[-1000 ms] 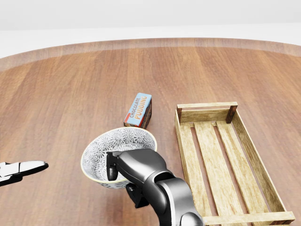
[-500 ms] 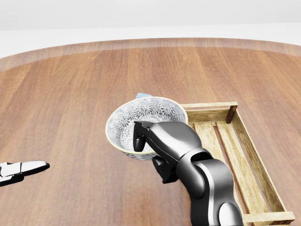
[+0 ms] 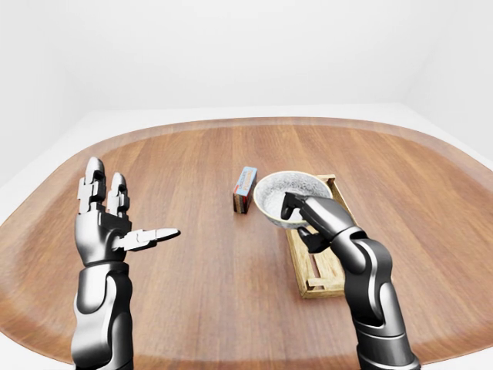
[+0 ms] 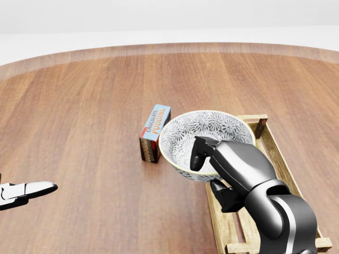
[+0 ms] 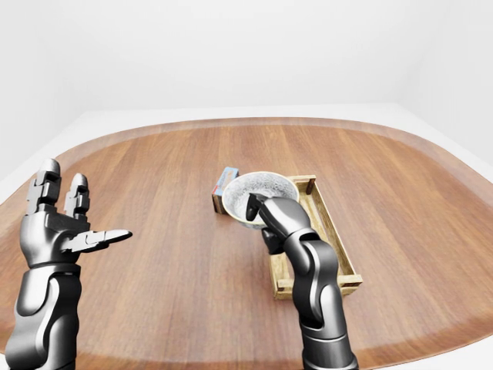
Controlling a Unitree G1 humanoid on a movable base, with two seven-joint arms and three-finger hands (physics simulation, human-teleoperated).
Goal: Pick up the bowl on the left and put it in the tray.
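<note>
At the left-eye view's lower left, the glossy grey metal left hand point(image 3: 104, 227) stands upright, fingers spread apart and empty. At the head view's lower right, the right hand point(image 4: 233, 166) has its dark fingers point(image 4: 196, 155) clamped over the rim of the round ceramic bowl point(image 4: 206, 132). The bowl is flower-patterned grey-white inside and is held tilted off the table. It overlaps the upper-left corner of the slatted wooden tray point(image 4: 260, 126). Just left of it, a rectangular cardboard pudding box point(image 4: 155, 127) stands on the smooth, wood-grained oval table point(image 4: 79, 106).

Arms point(image 3: 371, 287) glossy dark-grey metal, rounded shells, black joints. Left hand silver-grey, three blocky segmented fingers point(image 3: 94, 182); right hand dark, two black fingers showing.
</note>
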